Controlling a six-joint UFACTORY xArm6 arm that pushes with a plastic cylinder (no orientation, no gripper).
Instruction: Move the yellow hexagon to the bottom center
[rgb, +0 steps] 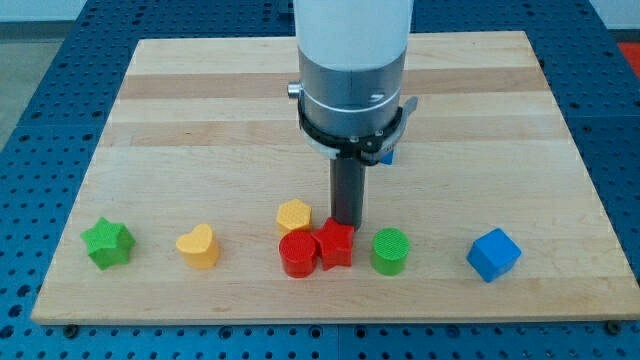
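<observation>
The yellow hexagon (294, 216) lies near the board's bottom centre, touching the red cylinder (297, 254) just below it. My tip (347, 222) stands right of the yellow hexagon, a small gap away, just behind the red star (336, 244). The rod hangs from the arm's large grey and white body (352, 70), which hides part of the board behind it.
Along the bottom row from the view's left: a green star (108, 243), a yellow heart (199, 246), the red pair, a green cylinder (390, 251), a blue cube (494, 254). A blue block (388, 153) peeks from behind the arm. The wooden board (180, 130) lies on a blue perforated table.
</observation>
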